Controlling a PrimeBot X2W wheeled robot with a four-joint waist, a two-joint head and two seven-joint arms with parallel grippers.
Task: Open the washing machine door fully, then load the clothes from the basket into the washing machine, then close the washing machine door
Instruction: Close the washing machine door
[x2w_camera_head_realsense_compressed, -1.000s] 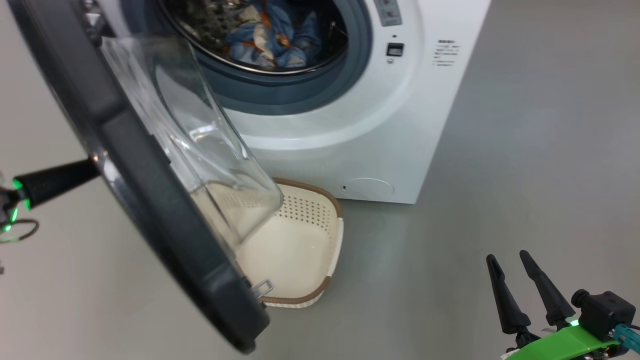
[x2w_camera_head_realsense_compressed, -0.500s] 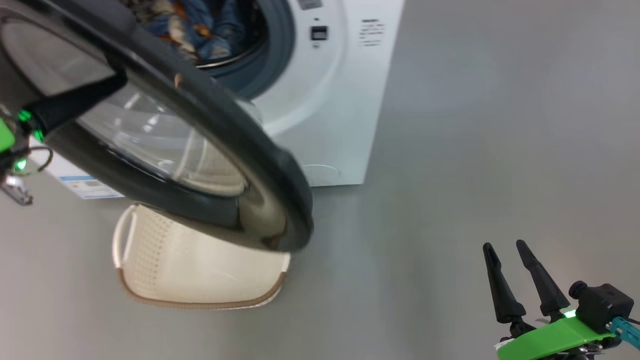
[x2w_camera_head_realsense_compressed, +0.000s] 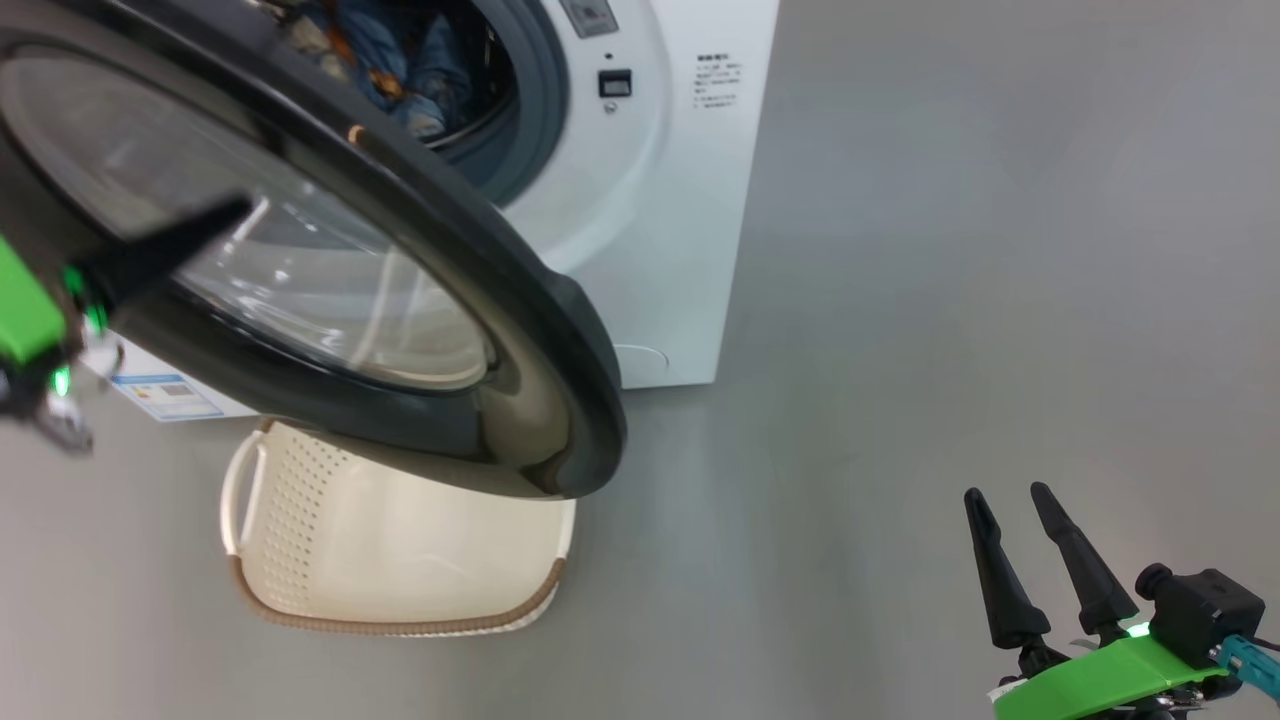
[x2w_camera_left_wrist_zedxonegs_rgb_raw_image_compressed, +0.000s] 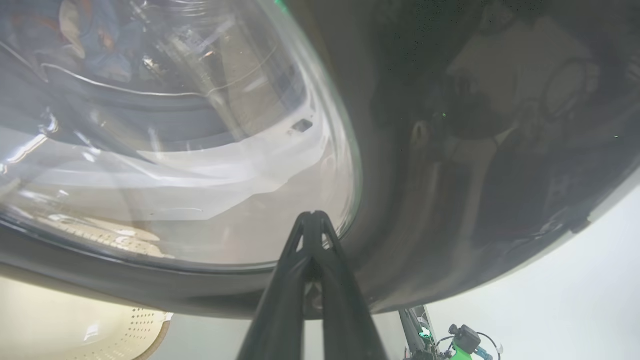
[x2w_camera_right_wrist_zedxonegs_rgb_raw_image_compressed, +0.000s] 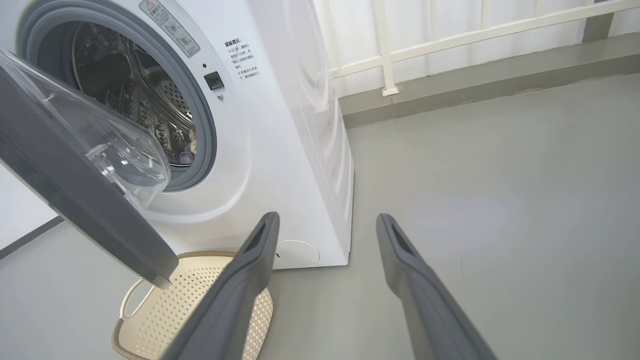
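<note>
While the door (x2w_camera_head_realsense_compressed: 545, 330) stands partly open above the basket (x2w_camera_head_realsense_compressed: 400, 627) on the floor, the left hand (x2w_camera_head_realsense_compressed: 228, 214), its fingers pressed together, meets the door's outer face by the edge of the glass. The clothes (x2w_camera_head_realsense_compressed: 405, 55) lie in the drum of the machine (x2w_camera_head_realsense_compressed: 650, 220). The right hand (x2w_camera_head_realsense_compressed: 1005, 492) hangs spread, well apart to the right.
</note>
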